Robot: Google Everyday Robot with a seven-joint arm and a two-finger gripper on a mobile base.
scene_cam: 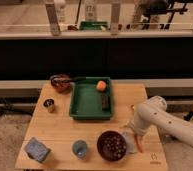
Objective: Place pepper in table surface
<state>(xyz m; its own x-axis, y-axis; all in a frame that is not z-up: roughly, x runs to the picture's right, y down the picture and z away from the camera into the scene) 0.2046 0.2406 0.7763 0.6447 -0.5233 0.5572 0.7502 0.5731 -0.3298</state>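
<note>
Your gripper (132,131) hangs low over the table surface (60,131) near its front right corner, just right of the dark bowl (112,146). The pepper (138,143) sits directly under it, slanting toward the front edge, with its lower end at or on the wood. You cannot tell whether the gripper is clamped on it or apart.

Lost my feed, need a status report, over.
Gripper low over table surface, beside dark bowl. Pepper at its tip, contact with table unclear. Bowl close alongside.
</note>
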